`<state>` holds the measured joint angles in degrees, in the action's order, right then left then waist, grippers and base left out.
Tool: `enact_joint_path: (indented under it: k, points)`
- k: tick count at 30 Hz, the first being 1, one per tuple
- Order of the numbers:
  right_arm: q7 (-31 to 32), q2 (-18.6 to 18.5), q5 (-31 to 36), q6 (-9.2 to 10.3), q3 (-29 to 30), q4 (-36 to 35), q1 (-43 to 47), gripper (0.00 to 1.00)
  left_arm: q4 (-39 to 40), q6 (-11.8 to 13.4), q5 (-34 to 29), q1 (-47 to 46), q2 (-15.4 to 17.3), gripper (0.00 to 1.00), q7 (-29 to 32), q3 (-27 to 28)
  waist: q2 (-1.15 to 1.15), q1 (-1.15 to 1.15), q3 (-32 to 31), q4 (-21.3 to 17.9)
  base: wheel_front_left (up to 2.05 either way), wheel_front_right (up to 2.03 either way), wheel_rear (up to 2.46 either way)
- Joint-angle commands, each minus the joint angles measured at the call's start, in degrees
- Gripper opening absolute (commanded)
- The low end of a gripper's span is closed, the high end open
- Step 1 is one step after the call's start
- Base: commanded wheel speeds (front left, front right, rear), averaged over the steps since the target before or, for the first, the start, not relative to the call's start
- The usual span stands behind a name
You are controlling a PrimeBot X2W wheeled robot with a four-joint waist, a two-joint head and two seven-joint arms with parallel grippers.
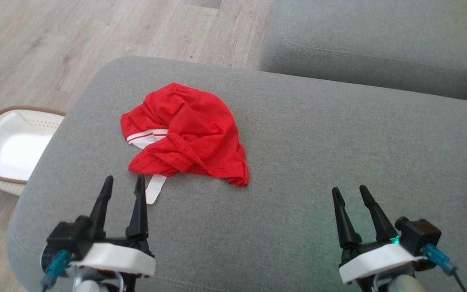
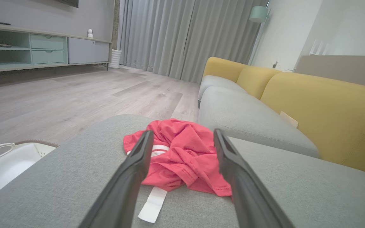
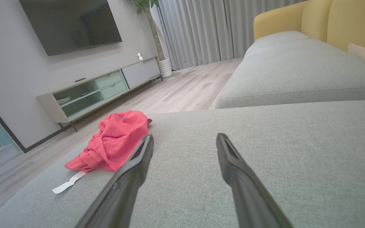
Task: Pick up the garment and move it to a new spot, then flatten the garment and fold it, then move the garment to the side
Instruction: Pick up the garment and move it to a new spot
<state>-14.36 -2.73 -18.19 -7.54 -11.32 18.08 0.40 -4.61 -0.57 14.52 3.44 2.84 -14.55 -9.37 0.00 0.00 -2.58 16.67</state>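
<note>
Sitting on the wood floor at far left, a white basket (image 1: 10,150) borders a grey sofa cushion (image 1: 298,162). The left end effector (image 1: 124,178) hovers empty, jaws apart, just short of the crumpled red garment (image 1: 189,134) lying on the cushion's left part. The right end effector (image 1: 348,188), likewise spread and empty, stands well apart.

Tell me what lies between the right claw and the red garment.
Only bare grey cushion separates the right claw from the garment, per the head view.
</note>
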Motion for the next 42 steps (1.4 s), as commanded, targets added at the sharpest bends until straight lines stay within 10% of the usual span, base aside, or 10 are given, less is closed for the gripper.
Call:
enact_joint_path:
  k: [1,11,19,38,40,42]
  points:
    - [-0.63,-0.15,-0.44,0.05,-1.45,-1.69,-2.85,1.00,1.91,-0.05,-0.35,-2.08,0.04,1.00,-0.45,2.27,0.00,0.00,0.20,-0.01,0.00,0.00,0.00]
    - [-0.52,-0.15,2.21,0.05,0.28,-2.66,-5.45,1.00,-3.64,-1.78,-2.62,-9.25,1.09,1.00,-0.45,6.49,0.00,0.00,7.15,-2.20,0.00,0.00,0.00]
    - [2.17,-0.15,6.16,0.05,4.28,-7.70,-10.07,1.00,-22.95,-6.54,-2.05,-28.79,9.91,1.00,8.31,1.66,0.00,0.00,16.98,-5.40,0.00,0.00,0.00]
    - [3.66,-0.15,7.78,0.05,5.20,-10.86,-12.73,1.00,-34.76,-6.91,24.19,-48.19,26.32,1.00,25.33,-34.23,0.00,0.00,24.65,-9.75,0.00,0.00,0.00]
    - [3.63,-0.15,7.76,0.05,5.22,-10.71,-12.79,1.00,-34.83,-6.91,26.60,-48.80,27.10,0.00,25.64,-36.38,0.00,0.00,24.53,-10.00,0.00,0.00,0.00]
    - [3.51,-0.15,7.62,0.05,5.24,-10.32,-12.78,1.00,-34.81,-6.91,27.82,-49.39,28.05,0.00,24.32,-38.15,0.00,0.00,23.96,-10.22,0.00,0.00,0.00]
